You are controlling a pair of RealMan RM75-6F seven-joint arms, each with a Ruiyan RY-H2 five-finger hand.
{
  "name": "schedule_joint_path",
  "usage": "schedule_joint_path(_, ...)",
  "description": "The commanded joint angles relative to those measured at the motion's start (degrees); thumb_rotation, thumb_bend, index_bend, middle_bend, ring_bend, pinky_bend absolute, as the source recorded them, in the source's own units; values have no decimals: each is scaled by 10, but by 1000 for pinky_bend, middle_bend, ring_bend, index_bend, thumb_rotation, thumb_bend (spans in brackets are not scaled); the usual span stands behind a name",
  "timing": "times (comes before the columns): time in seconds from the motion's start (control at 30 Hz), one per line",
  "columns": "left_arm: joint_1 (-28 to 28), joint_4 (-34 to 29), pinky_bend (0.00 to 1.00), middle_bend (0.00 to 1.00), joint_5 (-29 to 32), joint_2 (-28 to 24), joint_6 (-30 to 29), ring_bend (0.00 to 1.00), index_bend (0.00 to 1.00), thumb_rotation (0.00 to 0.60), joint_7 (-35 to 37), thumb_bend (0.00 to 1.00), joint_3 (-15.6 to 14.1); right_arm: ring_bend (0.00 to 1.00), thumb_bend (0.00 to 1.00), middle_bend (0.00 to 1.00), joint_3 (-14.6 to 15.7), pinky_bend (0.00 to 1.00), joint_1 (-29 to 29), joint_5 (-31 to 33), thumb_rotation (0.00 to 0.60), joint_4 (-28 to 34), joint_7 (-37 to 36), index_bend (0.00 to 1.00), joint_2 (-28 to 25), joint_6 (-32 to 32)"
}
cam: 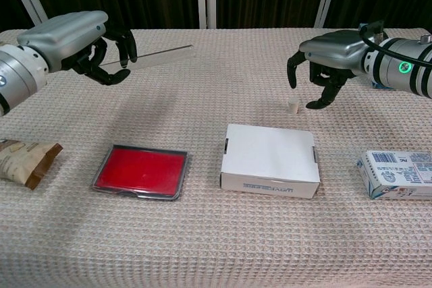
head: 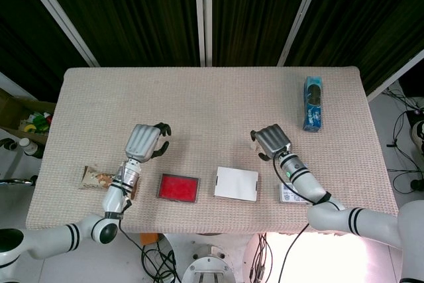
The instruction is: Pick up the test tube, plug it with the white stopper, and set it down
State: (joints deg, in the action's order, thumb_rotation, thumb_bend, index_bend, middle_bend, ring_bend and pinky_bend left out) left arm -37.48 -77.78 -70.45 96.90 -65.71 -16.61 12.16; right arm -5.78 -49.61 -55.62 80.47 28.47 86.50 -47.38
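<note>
The clear test tube (cam: 160, 56) is gripped by my left hand (cam: 74, 44) at the left and held above the table. It lies nearly level, with its free end pointing right. The small white stopper (cam: 293, 105) stands on the cloth just behind the white box. My right hand (cam: 332, 61) hovers above and slightly right of it, fingers curled downward and apart, holding nothing. In the head view my left hand (head: 144, 142) and right hand (head: 271, 141) both show. There I cannot make out the tube, and the stopper shows only faintly.
A white box (cam: 270, 160) lies at centre front, with a red flat case (cam: 140, 170) to its left. A snack packet (cam: 23, 160) sits at the far left and a blue-and-white carton (cam: 398, 175) at the right. A blue packet (head: 313, 103) lies at the back right.
</note>
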Motion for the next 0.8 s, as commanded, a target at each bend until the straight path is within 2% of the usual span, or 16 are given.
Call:
schedule_joint_path(0.03, 0, 1, 1000, 682, 2, 0, 1, 759, 693, 600, 0, 641, 0, 1000, 182, 958, 4, 1000, -3, 3, 600, -10, 5, 444, 8, 5)
schedule_joint_path(0.3, 1, 2, 1000, 681, 7, 0, 4, 759, 694, 600, -1, 642, 1, 1000, 195, 957, 0, 1000, -9, 7, 600, -42, 2, 451, 30, 13)
schedule_joint_path(0.57, 3, 0, 1000, 680, 10, -2, 5, 758, 693, 600, -1, 642, 0, 1000, 305, 957, -5, 1000, -15, 22, 600, -46, -2, 460, 33, 29)
schedule_joint_path(0.8, 3, 0, 1000, 680, 9, -1, 6, 758, 693, 600, -1, 641, -1, 1000, 322, 957, -3, 1000, -15, 26, 600, -46, 1, 472, 32, 28)
